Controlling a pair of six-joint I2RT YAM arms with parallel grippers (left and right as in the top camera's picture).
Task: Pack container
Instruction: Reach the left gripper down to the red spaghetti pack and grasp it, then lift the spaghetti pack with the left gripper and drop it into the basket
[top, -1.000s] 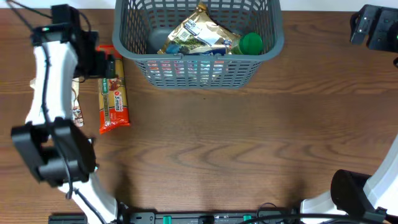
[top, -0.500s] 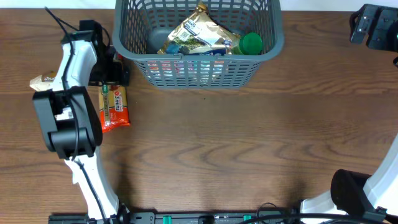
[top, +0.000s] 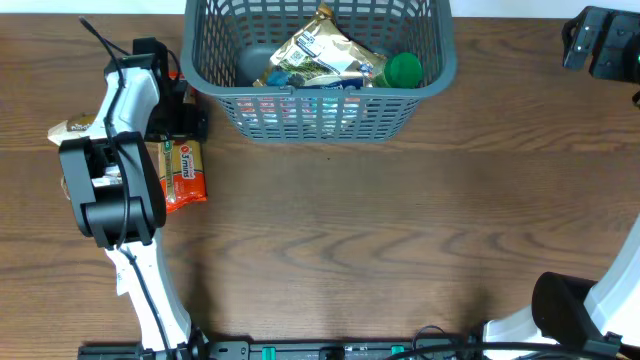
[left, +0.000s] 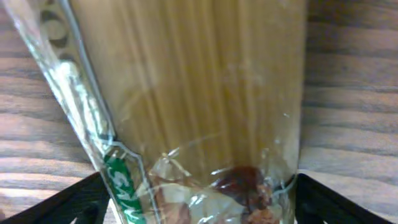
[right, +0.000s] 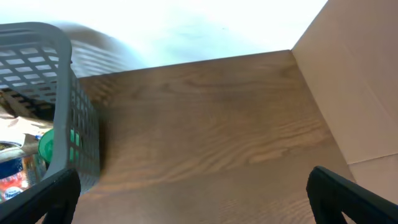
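Observation:
The container (top: 447, 62) is a dark grey slotted basket at the table's far middle; its corner also shows in the right wrist view (right: 62, 93). It holds a gold packet (top: 320, 55), a green-capped item (top: 403, 68) and a grey object (top: 252, 62). A long orange spaghetti packet (top: 183, 172) lies on the table left of the basket. My left gripper (top: 182, 108) is open over its middle; in the left wrist view the packet (left: 199, 93) lies between the spread fingers (left: 199, 202). My right gripper (top: 600, 40) is open and empty at the far right (right: 193, 199).
A beige snack packet (top: 75, 130) lies left of the left arm. The left arm's body covers the table's left side. A cardboard wall (right: 354, 93) stands at the table's right edge.
The left arm has swung right and the gripper has come down over the middle of the spaghetti packet. The right arm has not moved.

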